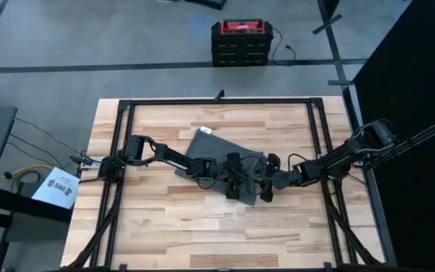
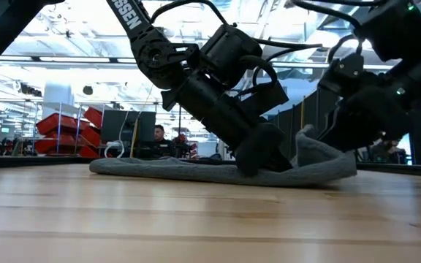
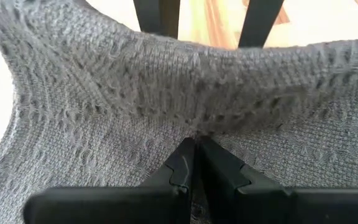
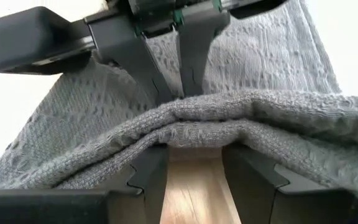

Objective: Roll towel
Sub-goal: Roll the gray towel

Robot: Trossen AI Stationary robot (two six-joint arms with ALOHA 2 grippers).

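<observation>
Two grippers on the dark grey knitted cloth towel [image 1: 216,159], frame centre.
I see left gripper [image 3: 194,146] pinching cloth to anchor; right gripper [image 4: 194,163] spread under the lifted edge, presumably starting my roll.

Coarse knitted matt grey cloth towel [image 3: 104,106], pale smooth wooden table [image 1: 202,227], matt black plastic left gripper [image 3: 194,146]

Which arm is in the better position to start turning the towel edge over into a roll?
Probably the right: its open gripper straddles the towel's lifted edge, fingers under it. The left gripper is shut, pinching the cloth.
</observation>
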